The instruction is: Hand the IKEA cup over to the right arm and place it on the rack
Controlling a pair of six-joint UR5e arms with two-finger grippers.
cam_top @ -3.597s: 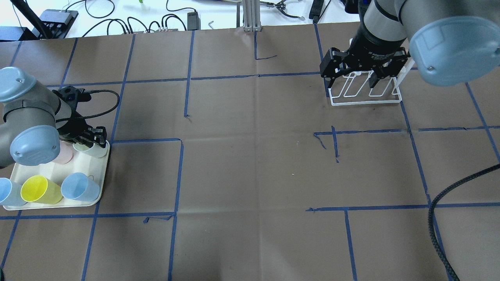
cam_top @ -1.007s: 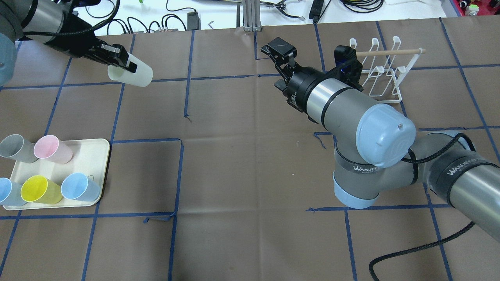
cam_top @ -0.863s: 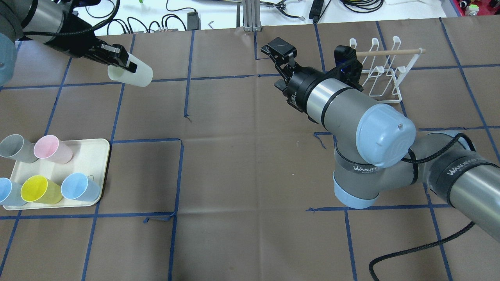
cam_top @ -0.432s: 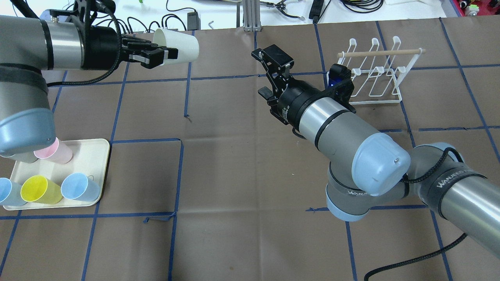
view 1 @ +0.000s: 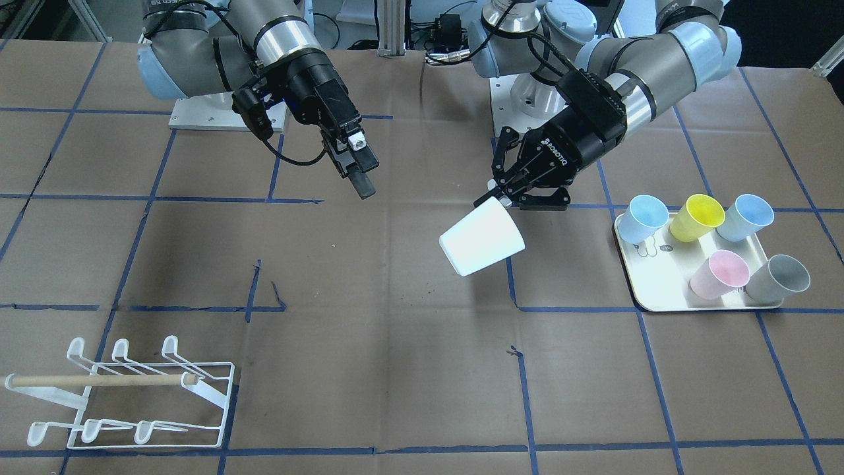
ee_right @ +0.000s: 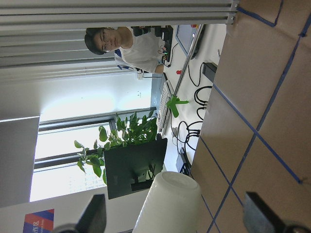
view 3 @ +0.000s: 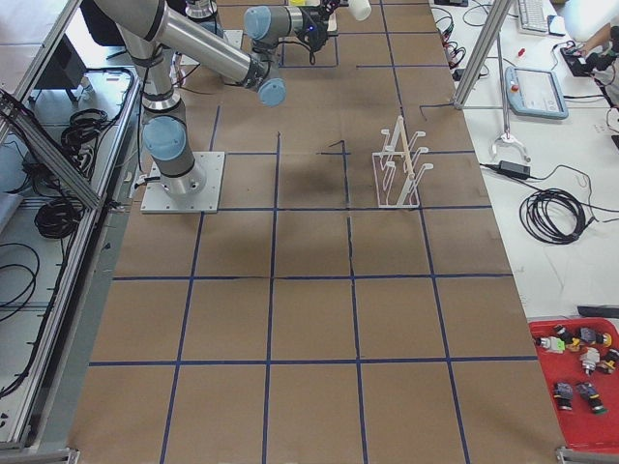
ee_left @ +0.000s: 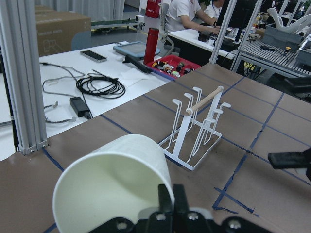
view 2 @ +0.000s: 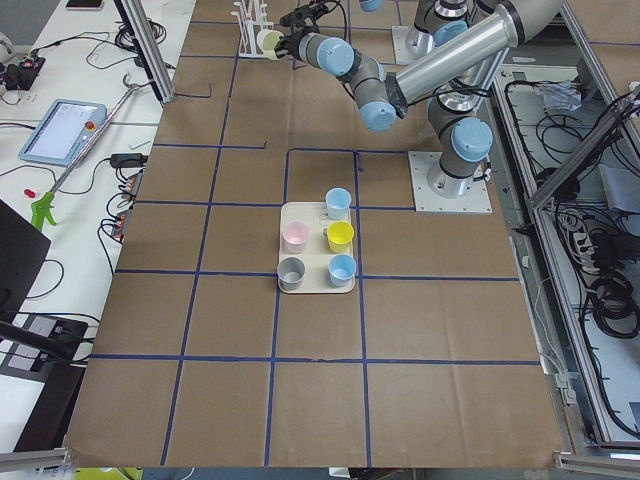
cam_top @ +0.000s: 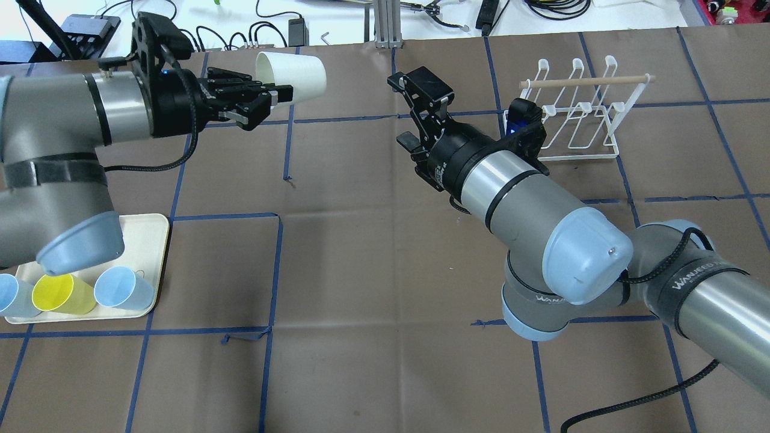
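My left gripper [cam_top: 272, 96] is shut on the rim of a white IKEA cup [cam_top: 295, 72] and holds it sideways in the air, base pointing at the right arm. From the front the cup [view 1: 481, 241] hangs below the left gripper [view 1: 504, 193]. My right gripper [cam_top: 401, 111] is open and empty, facing the cup with a gap between them. In the right wrist view the cup's base [ee_right: 170, 204] lies between the spread fingertips [ee_right: 262, 213], further out. The white wire rack [cam_top: 577, 114] with a wooden dowel stands far right and holds nothing.
A cream tray [view 1: 659, 277] holds two blue cups, a yellow cup [view 1: 695, 214], a pink cup [view 1: 719, 274] and a grey cup [view 1: 778, 277]. The left arm's elbow hangs over the tray in the overhead view. Cables and gear lie beyond the table's far edge.
My left gripper lifted the white cup off the tray and carried it up and toward the table's middle. My right arm left the rack and swung toward the cup, gripper open.
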